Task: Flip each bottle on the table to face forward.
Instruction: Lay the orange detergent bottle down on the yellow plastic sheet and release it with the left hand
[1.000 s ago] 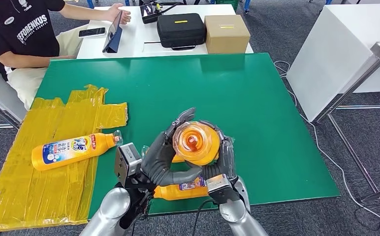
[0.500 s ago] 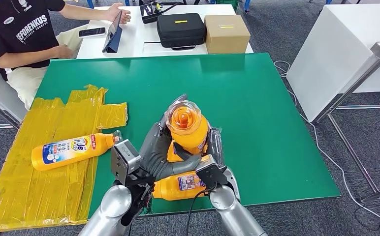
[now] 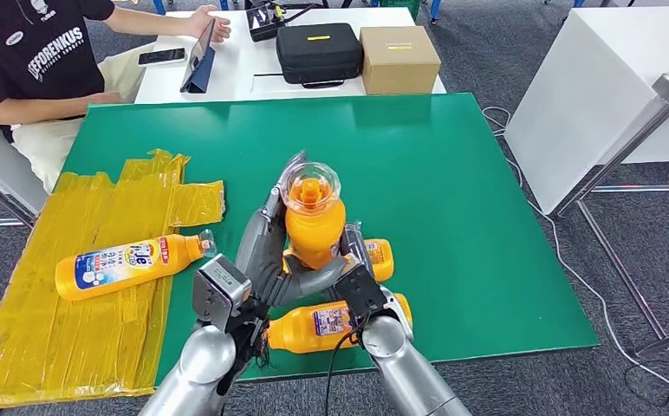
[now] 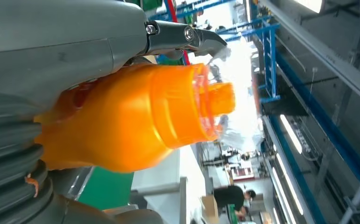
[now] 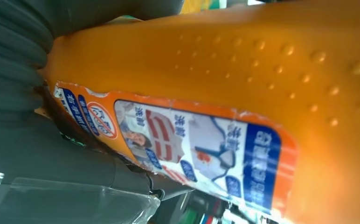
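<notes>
You have an orange bottle point(image 3: 315, 227) raised above the near middle of the green table point(image 3: 452, 191), held between both hands. It stands nearly upright, its clear cap point(image 3: 310, 185) on top and pointing up toward the head camera. The left hand point(image 3: 266, 251) is wrapped around the bottle's left side and underside, thumb across the front below the shoulder, fingers reaching up behind the neck. The right hand point(image 3: 367, 277) presses against the lower right side; its fingers are mostly hidden behind the bottle, so you can see contact but not how they curl. In the left wrist view the bottle point(image 4: 122, 116) sits in the grey palm with one finger tip reaching alongside the cap. In the right wrist view the bottle's dimpled wall and blue-and-white label point(image 5: 192, 140) lie right against the hand.

A second bottle point(image 3: 322, 327) lies on its side at the table's near edge, just under the hands (label up, cap to the left). A third bottle point(image 3: 132, 263) lies on the yellow plastic sheet point(image 3: 62, 321) at the left, cap pointing right, label up. A seated person point(image 3: 45, 61) is at the far left corner.
</notes>
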Available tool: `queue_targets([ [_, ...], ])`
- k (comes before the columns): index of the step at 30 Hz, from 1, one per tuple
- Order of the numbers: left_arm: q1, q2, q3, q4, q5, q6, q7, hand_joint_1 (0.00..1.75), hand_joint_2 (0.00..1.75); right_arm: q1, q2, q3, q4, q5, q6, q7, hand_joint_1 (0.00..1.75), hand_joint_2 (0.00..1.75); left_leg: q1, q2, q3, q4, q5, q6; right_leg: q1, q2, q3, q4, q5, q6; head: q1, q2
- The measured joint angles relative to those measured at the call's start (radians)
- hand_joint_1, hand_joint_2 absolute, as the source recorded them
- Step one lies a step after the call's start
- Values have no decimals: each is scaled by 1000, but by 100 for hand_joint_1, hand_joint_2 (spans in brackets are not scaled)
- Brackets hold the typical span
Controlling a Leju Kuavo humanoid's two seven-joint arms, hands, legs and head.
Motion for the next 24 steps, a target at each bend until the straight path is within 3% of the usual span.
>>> queue_targets([
  [16,-1,-3,34,14,-6,6,-4,0,175,-59,5,1,71,119,36,31,175,175,0,0,0,0,0,0,0,0,0,0,0,0,0,0],
  [24,-15,-8,45,30,2,5,-8,0,175,-48,5,1,23,154,46,114,175,175,0,0,0,0,0,0,0,0,0,0,0,0,0,0],
])
